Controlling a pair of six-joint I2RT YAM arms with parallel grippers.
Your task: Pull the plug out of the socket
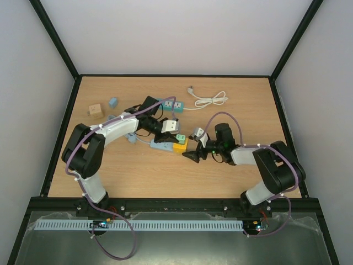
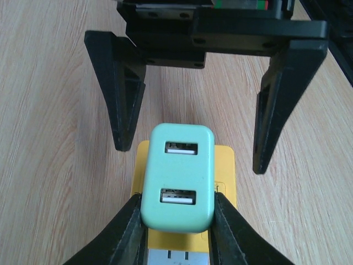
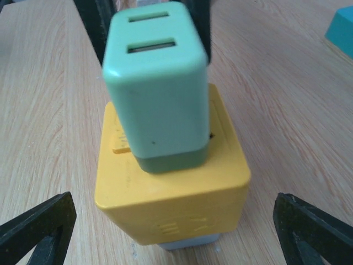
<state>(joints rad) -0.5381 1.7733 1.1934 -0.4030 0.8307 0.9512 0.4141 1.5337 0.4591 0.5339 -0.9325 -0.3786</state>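
A mint-green USB plug (image 2: 176, 176) stands plugged into a yellow socket cube (image 2: 226, 165) at one end of a pale blue power strip (image 1: 161, 146) on the wooden table. My left gripper (image 2: 176, 205) is shut on the plug, its black pads pressing both of the plug's sides. In the right wrist view the plug (image 3: 157, 94) stands upright on the yellow cube (image 3: 176, 190), with a dark green base showing. My right gripper (image 3: 171, 215) is open wide, a fingertip on each side of the cube and clear of it. In the top view the plug (image 1: 181, 138) lies between both grippers.
A teal socket block (image 1: 171, 105) and a coiled white cable (image 1: 210, 100) lie behind the strip. A wooden block (image 1: 95, 110) and a small blue block (image 1: 113, 102) sit at the back left. My right gripper's open fingers (image 2: 118, 94) face the left wrist camera.
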